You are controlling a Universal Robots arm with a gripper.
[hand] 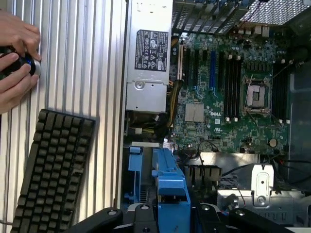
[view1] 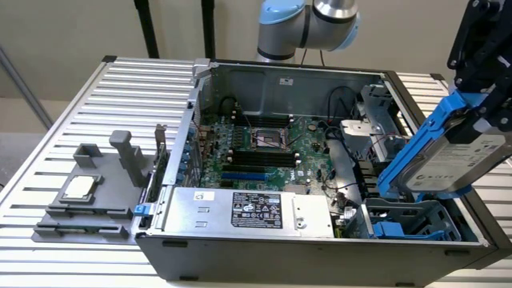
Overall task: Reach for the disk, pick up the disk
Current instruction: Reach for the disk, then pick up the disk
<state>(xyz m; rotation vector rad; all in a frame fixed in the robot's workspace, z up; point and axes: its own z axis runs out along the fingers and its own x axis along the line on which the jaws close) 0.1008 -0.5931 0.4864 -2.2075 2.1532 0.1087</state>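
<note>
Hand (view1: 478,123) clamped on disk (view1: 452,150), black fingers (view1: 496,114) gripping its upper end. Disk lifted clear, tilted, above blue drive cage (view1: 408,222) at exterior view's right of open computer case (view1: 320,258) (blue bracket edge prominent in wrist view). Motherboard (view1: 264,150) beyond. Keyboard (hand: 51,174) on worktop (view1: 80,120); person's hands (hand: 17,58) apparently holding small dark object.

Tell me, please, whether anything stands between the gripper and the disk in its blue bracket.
Nothing visible does. In the exterior view the gripper is already closed on the disk and holds it tilted above the blue drive bay at the computer case's corner, on the exterior view's right.
</note>
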